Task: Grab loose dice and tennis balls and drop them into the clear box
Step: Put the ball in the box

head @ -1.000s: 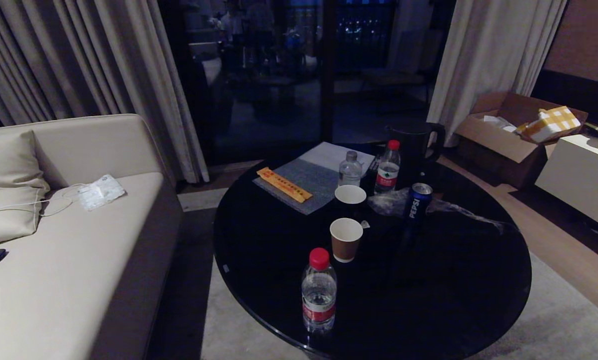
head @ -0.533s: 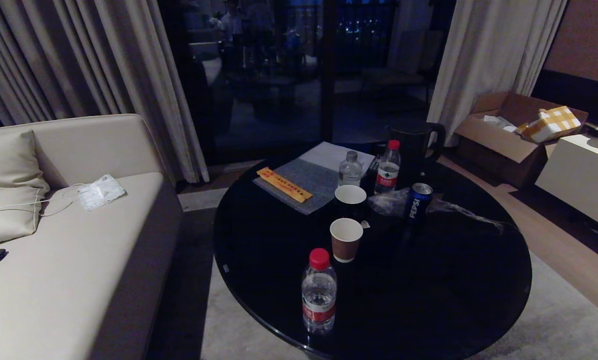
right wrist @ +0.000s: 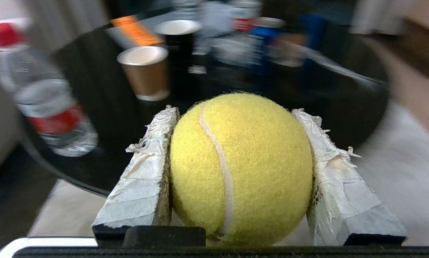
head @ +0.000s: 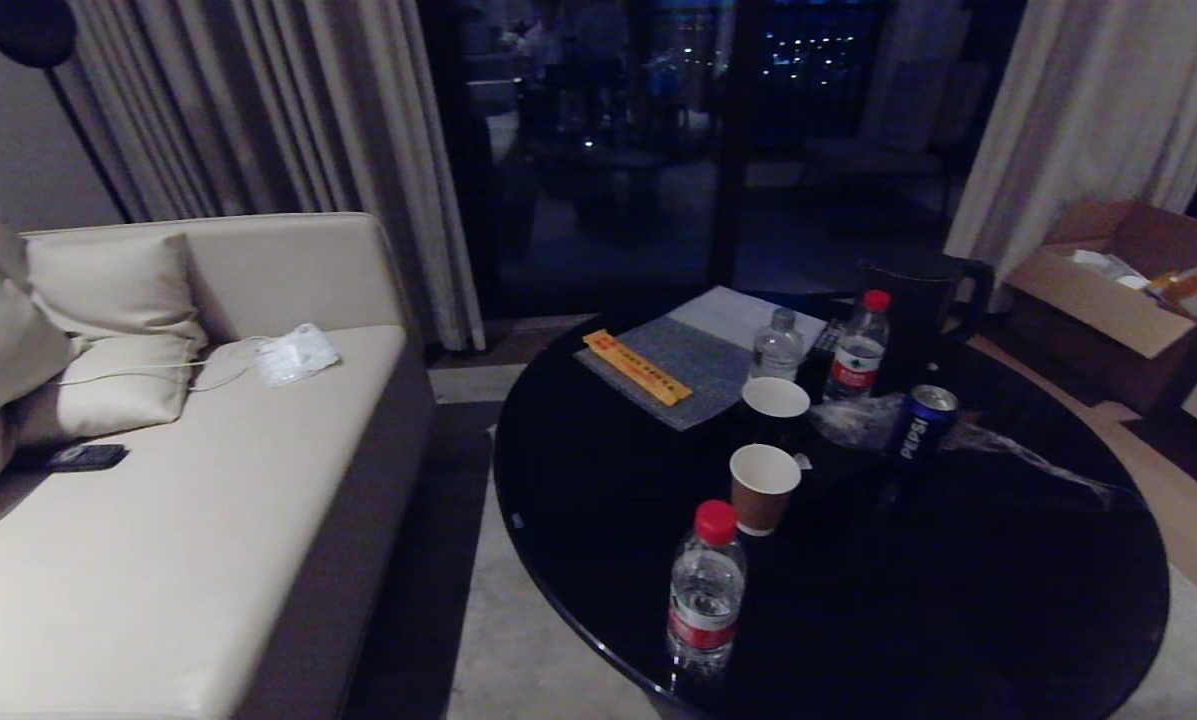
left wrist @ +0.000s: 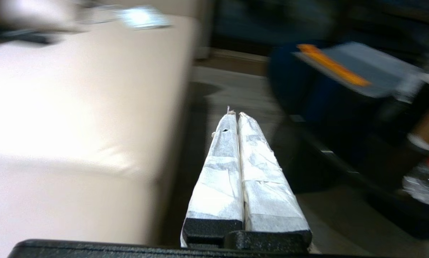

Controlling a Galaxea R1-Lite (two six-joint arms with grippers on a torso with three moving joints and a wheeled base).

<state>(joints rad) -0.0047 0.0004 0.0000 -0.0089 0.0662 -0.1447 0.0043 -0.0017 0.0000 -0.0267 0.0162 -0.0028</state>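
A fuzzy yellow-green tennis ball (right wrist: 241, 168) sits between the two taped fingers of my right gripper (right wrist: 236, 110), which is shut on it in front of the round black table's near edge. My left gripper (left wrist: 236, 114) is shut with nothing in it, its taped fingers pressed together over the floor strip between sofa and table. Neither gripper shows in the head view. The dice and the clear box are out of view.
The black round table (head: 958, 620) carries a red-capped water bottle (head: 705, 595), two paper cups (head: 763, 487), a Pepsi can (head: 923, 420), two more bottles and a dark kettle (head: 923, 300). A beige sofa (head: 158, 540) stands left, an open cardboard box (head: 1098, 300) far right.
The whole head view has slid to the right, so the camera has turned left; more of the sofa shows. Nothing on the table has shifted relative to the rest.
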